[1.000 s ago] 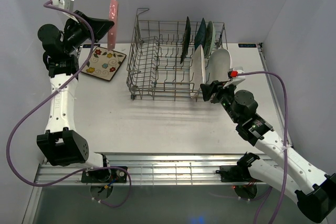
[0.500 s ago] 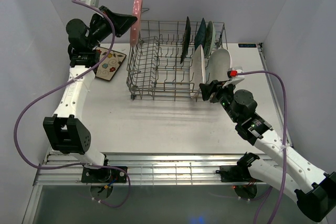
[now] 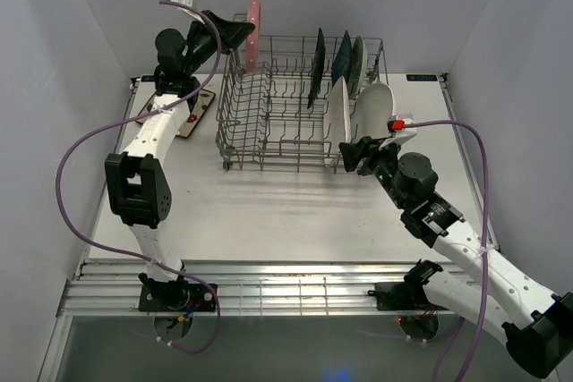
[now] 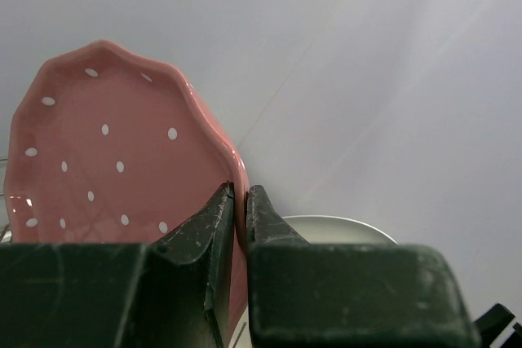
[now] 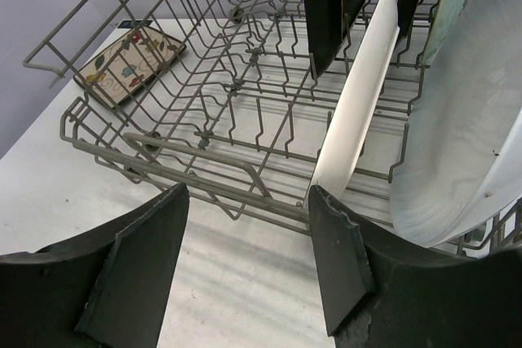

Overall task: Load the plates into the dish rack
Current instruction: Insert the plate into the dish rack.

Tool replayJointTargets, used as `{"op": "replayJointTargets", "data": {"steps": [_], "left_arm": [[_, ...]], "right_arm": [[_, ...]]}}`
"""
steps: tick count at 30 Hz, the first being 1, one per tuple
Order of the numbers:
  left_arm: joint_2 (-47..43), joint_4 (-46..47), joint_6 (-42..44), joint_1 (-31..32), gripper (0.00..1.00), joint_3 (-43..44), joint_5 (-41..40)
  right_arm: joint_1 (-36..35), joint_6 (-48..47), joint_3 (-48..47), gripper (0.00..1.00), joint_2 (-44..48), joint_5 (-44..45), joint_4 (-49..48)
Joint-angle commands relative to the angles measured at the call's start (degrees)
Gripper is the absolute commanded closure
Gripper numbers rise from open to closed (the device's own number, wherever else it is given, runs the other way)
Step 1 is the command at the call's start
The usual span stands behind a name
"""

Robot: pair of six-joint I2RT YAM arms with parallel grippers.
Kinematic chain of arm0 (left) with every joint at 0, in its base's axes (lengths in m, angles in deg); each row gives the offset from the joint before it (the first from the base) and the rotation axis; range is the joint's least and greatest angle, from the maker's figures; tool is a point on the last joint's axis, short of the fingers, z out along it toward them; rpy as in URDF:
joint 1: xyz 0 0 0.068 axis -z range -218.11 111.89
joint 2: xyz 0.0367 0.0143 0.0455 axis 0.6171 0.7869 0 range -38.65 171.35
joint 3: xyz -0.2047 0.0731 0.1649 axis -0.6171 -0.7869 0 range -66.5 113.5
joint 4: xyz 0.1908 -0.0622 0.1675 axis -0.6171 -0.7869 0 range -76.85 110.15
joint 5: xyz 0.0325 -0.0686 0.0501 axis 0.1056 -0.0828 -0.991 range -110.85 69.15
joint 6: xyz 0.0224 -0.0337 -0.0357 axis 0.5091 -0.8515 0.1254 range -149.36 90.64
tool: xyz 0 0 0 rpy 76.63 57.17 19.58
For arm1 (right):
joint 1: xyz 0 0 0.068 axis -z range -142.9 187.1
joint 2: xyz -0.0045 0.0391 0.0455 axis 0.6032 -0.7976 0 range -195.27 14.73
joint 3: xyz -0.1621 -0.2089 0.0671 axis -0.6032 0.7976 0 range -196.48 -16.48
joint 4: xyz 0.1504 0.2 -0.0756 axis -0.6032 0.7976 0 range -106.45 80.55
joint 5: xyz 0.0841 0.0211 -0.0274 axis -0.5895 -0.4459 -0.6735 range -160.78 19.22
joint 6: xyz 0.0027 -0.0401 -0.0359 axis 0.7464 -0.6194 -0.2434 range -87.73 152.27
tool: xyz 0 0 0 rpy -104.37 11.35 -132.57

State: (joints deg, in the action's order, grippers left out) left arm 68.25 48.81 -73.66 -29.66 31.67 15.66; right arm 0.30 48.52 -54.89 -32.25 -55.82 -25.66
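Overhead, left fingers (image 4: 214, 222) pinch the rim of the pink dotted plate (image 4: 106, 160), likely rigid and brittle, at the dish rack (image 3: 269, 123) eleven o'clock corner; right fingers (image 5: 139, 258) spread.

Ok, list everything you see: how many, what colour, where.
rack: 1, grey wire, mid-table
pink plate: 1, pink, white dots, held over rack's far left corner
floral plate: 1, cream, flat on table left of rack
dark plate: 1, dark, upright in rack, far right
teal plate: 1, teal, upright beside dark plate
green plate: 1, mint, upright beside teal plate
oblong plate: 1, white, upright in rack, near right
oval plate: 1, white, leaning beside oblong plate
table: 1, white, under everything
left gripper: 1, black, shut on pink plate
right gripper: 1, black, open, empty, at rack's near right corner
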Motion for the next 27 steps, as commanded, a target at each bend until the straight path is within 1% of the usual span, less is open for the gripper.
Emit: {"op": "replayJointTargets", "data": {"steps": [1,10,15,21,27], "left_arm": [[-1.78,11.32,-1.32,1.31,1.00,5.36,-5.21],[2.96,16.68,-3.52,4.21,1.00,6.68,-7.86],[5.52,24.84,-4.83,5.61,1.00,5.81,-9.17],[11.48,33.01,-8.18,6.14,1.00,7.56,-7.42],[16.76,36.89,-9.49,6.58,1.00,10.11,-5.93]], "right_arm": [[-0.21,0.62,-0.87,0.34,0.49,0.07,-3.36],[-0.29,0.45,-0.61,0.34,0.84,1.30,-3.44],[-0.29,0.54,-0.52,0.33,0.23,0.51,-4.41],[-0.29,0.62,0.09,0.34,0.22,-0.55,-5.29],[-0.29,0.01,0.18,0.33,0.22,-0.63,-4.76]]}}
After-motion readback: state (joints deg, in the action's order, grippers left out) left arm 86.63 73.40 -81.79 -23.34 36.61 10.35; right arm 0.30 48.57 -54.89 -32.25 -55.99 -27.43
